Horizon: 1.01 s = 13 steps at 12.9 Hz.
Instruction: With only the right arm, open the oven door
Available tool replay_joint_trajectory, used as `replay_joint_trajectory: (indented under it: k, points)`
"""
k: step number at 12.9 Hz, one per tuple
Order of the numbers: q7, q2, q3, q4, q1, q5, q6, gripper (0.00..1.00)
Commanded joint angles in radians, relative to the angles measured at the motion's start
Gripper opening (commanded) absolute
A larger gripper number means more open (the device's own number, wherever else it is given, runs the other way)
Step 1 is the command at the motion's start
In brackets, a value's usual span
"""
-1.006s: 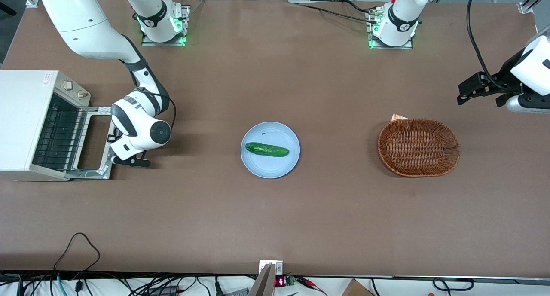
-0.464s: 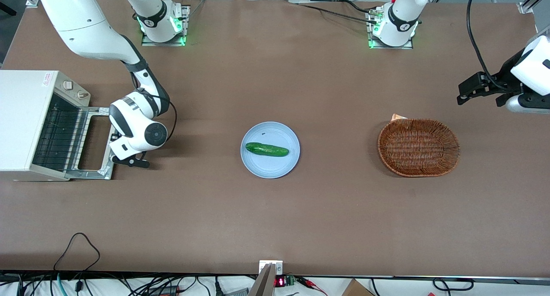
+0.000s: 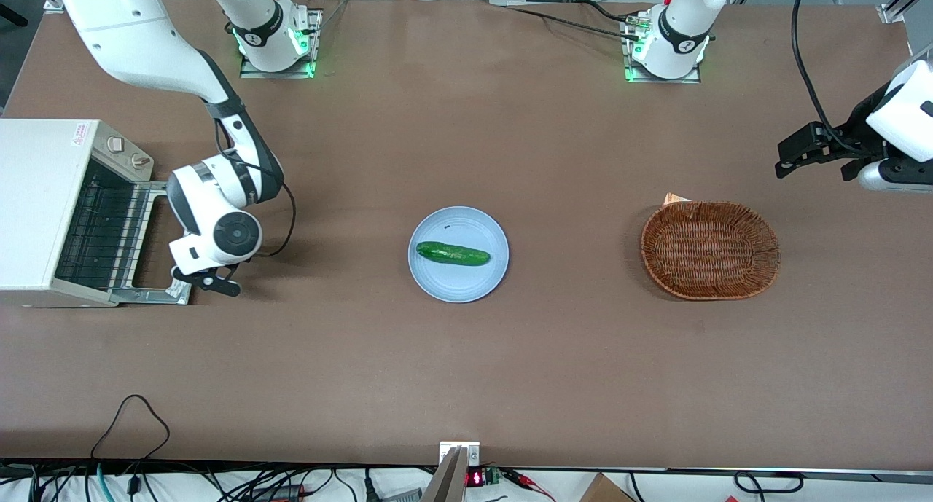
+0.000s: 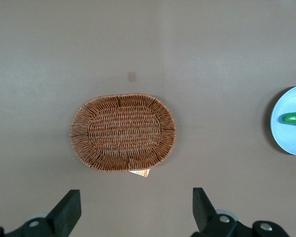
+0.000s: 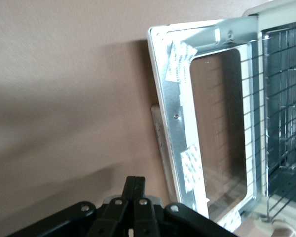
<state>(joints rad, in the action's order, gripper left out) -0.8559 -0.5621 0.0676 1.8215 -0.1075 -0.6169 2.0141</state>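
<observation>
While the oven door (image 3: pixel 157 243) lies folded down flat on the tabletop (image 3: pixel 466 356) at the working arm's end, the right arm (image 3: pixel 211 218) hangs above its outer edge. Gripper (image 5: pixel 134 190): fingers pressed together, holding nothing, just beside the door's handle (image 5: pixel 159 143). Wire rack (image 3: pixel 102 229) visible inside the oven.

A: What is lost around the oven door (image 3: pixel 149 243)?

B: The right arm (image 3: pixel 219 210) covers the door's outer edge and handle in the front view. The gripper (image 5: pixel 134 190) is cut off by the wrist picture's edge.

A: And the oven (image 3: pixel 44 210) itself?

B: It is cut off at the front picture's edge; the wire rack (image 5: pixel 286 98) runs out of the wrist picture too.
</observation>
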Motion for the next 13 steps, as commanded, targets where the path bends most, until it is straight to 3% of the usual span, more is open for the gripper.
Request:
replay_joint_trajectory:
  k: [1, 4, 5, 6, 7, 9, 13]
  points:
    - [0.04, 0.092, -0.009, 0.009, -0.001, 0.103, -0.044, 0.0]
    - [0.185, 0.128, -0.011, -0.098, -0.001, 0.231, -0.206, 0.02]
    - [0.261, 0.128, -0.014, -0.155, 0.003, 0.285, -0.268, 0.23]
    - [0.34, 0.128, -0.018, -0.207, 0.018, 0.355, -0.32, 0.91]
    - [0.378, 0.128, -0.019, -0.232, 0.026, 0.386, -0.348, 1.0]
    - [0.476, 0.14, -0.016, -0.27, 0.061, 0.407, -0.397, 1.0]
    - [0.678, 0.22, -0.02, -0.337, 0.143, 0.578, -0.494, 1.0]
